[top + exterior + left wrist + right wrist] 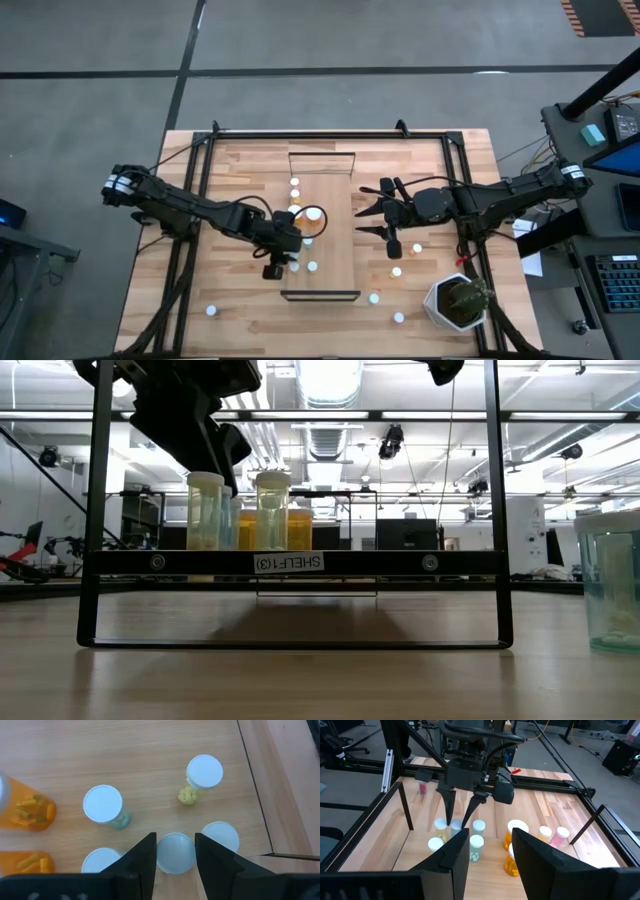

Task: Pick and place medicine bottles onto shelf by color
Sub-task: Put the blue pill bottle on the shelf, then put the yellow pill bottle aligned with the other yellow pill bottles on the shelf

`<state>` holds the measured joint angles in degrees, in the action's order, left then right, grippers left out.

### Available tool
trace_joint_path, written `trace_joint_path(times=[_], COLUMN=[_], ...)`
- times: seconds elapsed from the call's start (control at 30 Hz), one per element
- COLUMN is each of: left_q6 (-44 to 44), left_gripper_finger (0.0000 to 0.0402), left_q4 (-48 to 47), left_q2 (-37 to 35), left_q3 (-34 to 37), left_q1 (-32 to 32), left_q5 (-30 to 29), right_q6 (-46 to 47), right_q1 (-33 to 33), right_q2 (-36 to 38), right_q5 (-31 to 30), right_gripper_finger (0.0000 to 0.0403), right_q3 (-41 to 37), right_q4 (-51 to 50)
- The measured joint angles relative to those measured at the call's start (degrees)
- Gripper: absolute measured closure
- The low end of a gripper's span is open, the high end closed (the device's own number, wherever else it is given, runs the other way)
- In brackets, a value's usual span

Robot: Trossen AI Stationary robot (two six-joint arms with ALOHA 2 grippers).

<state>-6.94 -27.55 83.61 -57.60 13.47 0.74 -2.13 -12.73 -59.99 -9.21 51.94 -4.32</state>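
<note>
The shelf point(335, 190) is a light-wood plank lying along the middle of the table. Several white-capped medicine bottles stand on its near-left part: greenish ones point(102, 806), a yellowish one point(205, 772) and orange ones point(25, 810). My left gripper point(175, 842) is over this cluster, slanting down, shut on one white-capped bottle point(175, 854). My right gripper point(360, 221) hovers above the shelf's right edge, open, with nothing between its fingers point(455, 857). My left gripper pinches the bottle's white cap point(175, 851) between its two fingers, one on each side of the cap. The fingers point(449, 802) come from above, slanting down from the table's left. The bottle stands upright among the others; its body and foot are hidden by the cap.
Loose bottles stand on the table right of the shelf point(417, 247) point(397, 271) point(375, 298) and near the front edge point(212, 311) point(398, 318). A potted plant point(458, 303) is at the near right. Dark rails point(300, 562) close the shelf's ends.
</note>
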Motion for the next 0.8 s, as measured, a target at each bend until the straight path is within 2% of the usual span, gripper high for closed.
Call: trace_joint_path(times=[0.1,0.4,0.8], left_q6=[0.0,0.2,4.1], left_gripper_finger=[0.0281,0.0204,0.0195], left_q4=[0.0,-0.1,-4.7], left_q2=[0.0,-0.2,-4.7], left_q3=[0.0,0.0,-1.0], left_q1=[0.0,0.0,0.0], left_q5=[0.2,0.2,-0.2], right_q6=[0.0,0.0,0.8], right_q1=[0.0,0.0,0.0], right_q2=[0.0,0.0,0.0], right_q5=[0.0,0.0,0.0], right_gripper_finger=[0.0266,0.0266,0.0266], right_q3=[0.0,0.0,0.0], right_q4=[0.0,0.0,0.5])
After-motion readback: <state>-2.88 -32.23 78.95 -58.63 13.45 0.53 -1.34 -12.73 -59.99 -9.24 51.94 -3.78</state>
